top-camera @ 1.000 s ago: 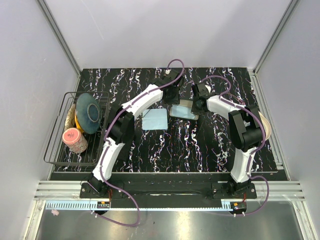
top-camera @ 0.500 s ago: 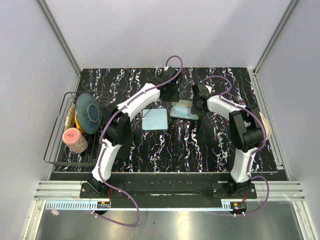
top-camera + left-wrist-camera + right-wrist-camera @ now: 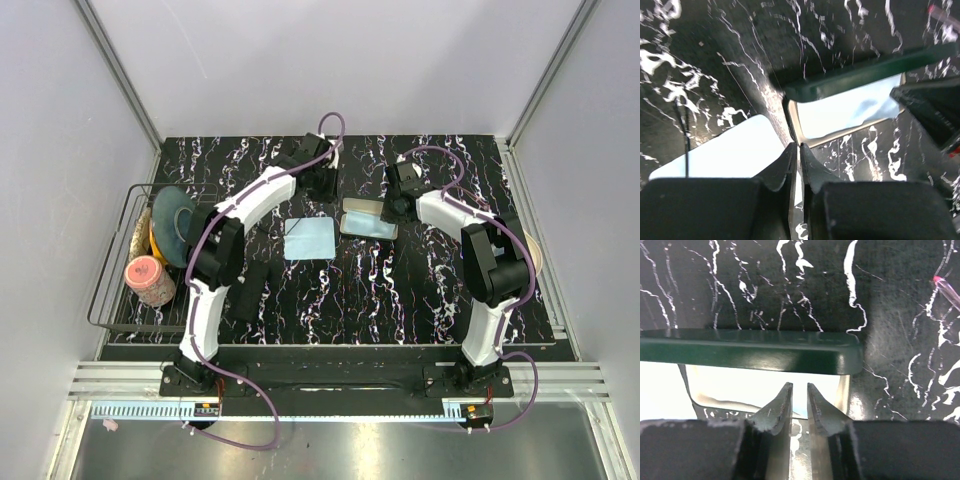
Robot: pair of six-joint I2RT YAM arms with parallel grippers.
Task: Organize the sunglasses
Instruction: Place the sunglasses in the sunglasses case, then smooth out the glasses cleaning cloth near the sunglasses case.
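Pale grey walls close in a black, white-veined worktop (image 3: 400,290), with both arms bolted at its near edge. Toward the middle of the far edge sits an open glasses case (image 3: 368,220), its green lid (image 3: 750,357) standing up and the inside pale; I can't make out sunglasses in it. Just beside it, on the side toward the left edge, a light blue cloth (image 3: 309,239) lies flat.

From where I stand, the left arm runs up from its base, bends at the elbow and stretches diagonally to the far edge. The left gripper (image 3: 796,147) hangs beyond the case, its fingers all but together on nothing. The right arm rises, folds at the elbow and reaches back inward. The right gripper (image 3: 799,387) hovers at the case's other end, fingers slightly parted and holding nothing.

A dark shape (image 3: 255,288) lies near the left arm's elbow; I can't tell what it is. Along the left edge, a wire rack (image 3: 110,280) holds a teal plate (image 3: 175,225) and a pink cup (image 3: 148,280).
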